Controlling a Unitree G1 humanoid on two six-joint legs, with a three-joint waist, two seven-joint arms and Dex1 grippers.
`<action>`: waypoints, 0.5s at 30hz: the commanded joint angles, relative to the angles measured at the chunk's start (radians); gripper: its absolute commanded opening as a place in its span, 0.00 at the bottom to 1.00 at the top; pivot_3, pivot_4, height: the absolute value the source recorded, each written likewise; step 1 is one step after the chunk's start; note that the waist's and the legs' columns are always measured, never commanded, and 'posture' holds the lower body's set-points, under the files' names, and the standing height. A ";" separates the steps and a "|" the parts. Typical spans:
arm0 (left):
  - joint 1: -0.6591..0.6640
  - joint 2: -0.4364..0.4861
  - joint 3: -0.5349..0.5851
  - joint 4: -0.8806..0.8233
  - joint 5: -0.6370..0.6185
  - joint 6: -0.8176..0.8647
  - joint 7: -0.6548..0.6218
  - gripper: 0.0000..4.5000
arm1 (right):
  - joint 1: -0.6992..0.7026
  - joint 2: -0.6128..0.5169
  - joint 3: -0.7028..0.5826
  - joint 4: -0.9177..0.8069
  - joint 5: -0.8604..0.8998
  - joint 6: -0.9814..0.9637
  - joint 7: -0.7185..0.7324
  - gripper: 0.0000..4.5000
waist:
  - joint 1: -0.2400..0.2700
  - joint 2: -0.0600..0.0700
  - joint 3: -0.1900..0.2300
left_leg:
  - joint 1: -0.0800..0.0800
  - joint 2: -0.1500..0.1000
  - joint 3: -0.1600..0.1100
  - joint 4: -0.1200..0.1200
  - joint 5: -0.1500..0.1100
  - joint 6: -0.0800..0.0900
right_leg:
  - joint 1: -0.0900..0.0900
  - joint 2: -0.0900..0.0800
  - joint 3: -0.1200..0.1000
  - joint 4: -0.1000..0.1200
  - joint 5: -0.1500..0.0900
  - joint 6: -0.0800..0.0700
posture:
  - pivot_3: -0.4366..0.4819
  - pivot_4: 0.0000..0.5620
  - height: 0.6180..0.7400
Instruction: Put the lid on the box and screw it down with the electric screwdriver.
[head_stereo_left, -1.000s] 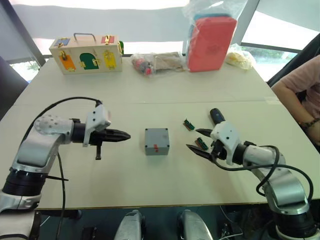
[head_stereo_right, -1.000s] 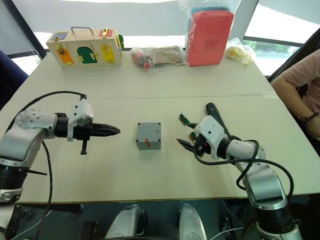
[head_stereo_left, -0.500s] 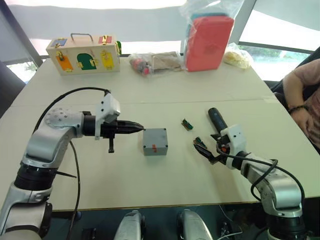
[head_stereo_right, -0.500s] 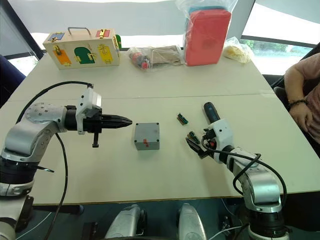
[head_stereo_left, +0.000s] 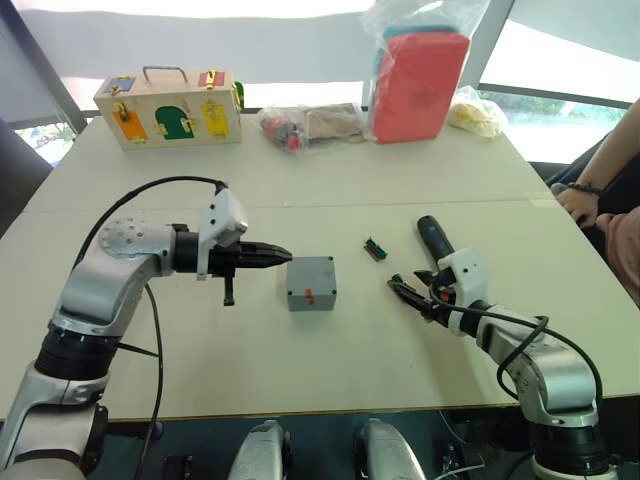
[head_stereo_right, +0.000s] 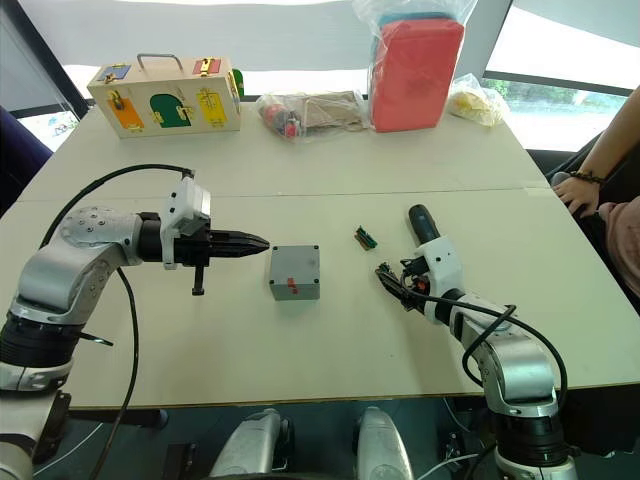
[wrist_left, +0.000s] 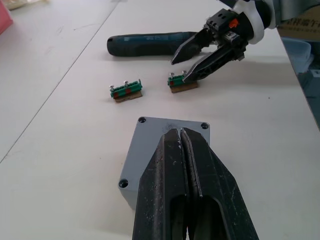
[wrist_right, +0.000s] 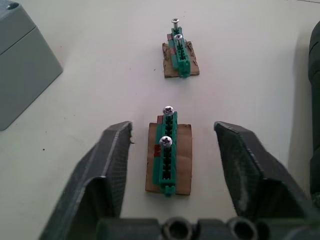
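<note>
Bare table around box (head_stereo_left: 311, 283), connector blocks (head_stereo_left: 376, 248) crowding electric screwdriver (head_stereo_left: 432, 237)

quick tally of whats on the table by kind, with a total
grey box: 1
green connector blocks: 2
electric screwdriver: 1
wooden latch box: 1
red case in a plastic bag: 1
other plastic bags of items: 2
total: 8
</note>
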 joint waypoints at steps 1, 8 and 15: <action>-0.020 0.004 0.012 -0.015 -0.003 -0.015 0.007 0.00 | -0.010 -0.011 -0.006 -0.017 0.015 -0.022 -0.005 0.26 | 0.000 0.000 0.000 | 0.000 0.000 0.000 0.000 0.000 0.000 | 0.000 0.000 0.000 0.000 0.000 0.000 | 0.48 0.27 0.92; -0.018 0.003 0.012 -0.016 -0.003 -0.015 0.014 0.00 | -0.018 -0.035 -0.013 -0.015 0.019 -0.011 -0.005 0.01 | 0.000 0.000 0.000 | 0.000 0.000 0.000 0.000 0.000 0.000 | 0.000 0.000 0.000 0.000 0.000 0.000 | 0.48 0.27 0.92; -0.009 0.007 0.014 -0.005 0.005 -0.032 0.017 0.00 | -0.054 -0.053 -0.069 -0.071 0.091 0.014 0.003 0.01 | 0.000 0.000 0.000 | 0.000 0.000 0.000 0.000 0.000 0.000 | 0.000 0.000 0.000 0.000 0.000 0.000 | 0.48 0.27 0.92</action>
